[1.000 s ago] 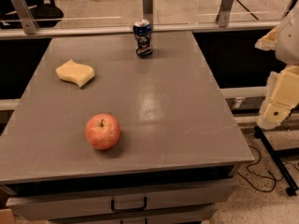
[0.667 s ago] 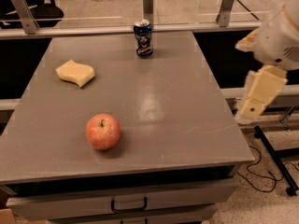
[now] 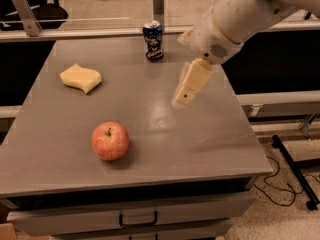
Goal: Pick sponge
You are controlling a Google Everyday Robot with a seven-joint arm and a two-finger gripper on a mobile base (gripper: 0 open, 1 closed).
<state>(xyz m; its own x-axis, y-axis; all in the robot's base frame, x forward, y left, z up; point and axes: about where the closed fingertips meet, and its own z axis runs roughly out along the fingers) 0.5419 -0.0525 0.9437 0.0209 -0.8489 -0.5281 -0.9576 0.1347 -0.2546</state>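
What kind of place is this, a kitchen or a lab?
Likely a robot test lab or office: a grey drawer table holds a sponge, an apple and a can, the gripper hangs over its right half, and cables trail on the floor.

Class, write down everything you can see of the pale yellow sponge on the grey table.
The pale yellow, soft-looking sponge is a flat block with wavy S-curved edges. It lies flat on the far left part of the grey table, touching only the tabletop. The robot's pincer hangs over the table's right half, well apart from it.
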